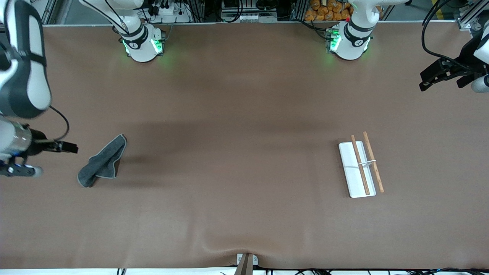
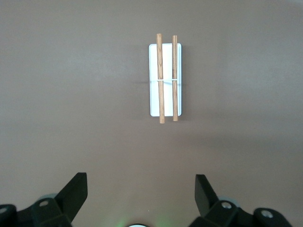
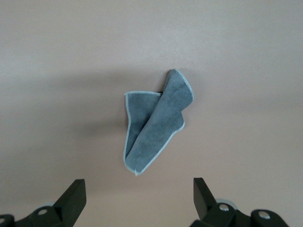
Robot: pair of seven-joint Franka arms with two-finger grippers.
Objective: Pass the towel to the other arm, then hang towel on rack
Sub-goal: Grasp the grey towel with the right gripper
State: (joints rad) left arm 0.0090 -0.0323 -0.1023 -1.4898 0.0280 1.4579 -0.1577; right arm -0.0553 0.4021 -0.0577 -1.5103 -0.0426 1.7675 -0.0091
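The dark grey towel (image 1: 103, 161) lies crumpled and folded on the brown table toward the right arm's end. It also shows in the right wrist view (image 3: 154, 123). My right gripper (image 1: 70, 147) hangs open and empty above the table beside the towel, also seen in its own view (image 3: 138, 191). The rack (image 1: 351, 172), a white base with two wooden rods, lies toward the left arm's end and shows in the left wrist view (image 2: 166, 94). My left gripper (image 1: 426, 82) is open and empty, high above the table's end, also seen in its own view (image 2: 141, 189).
The brown table cover (image 1: 244, 114) is bare between the towel and the rack. The two arm bases (image 1: 143, 46) (image 1: 349, 42) stand along the table edge farthest from the front camera. A small clamp (image 1: 246, 261) sits at the nearest edge.
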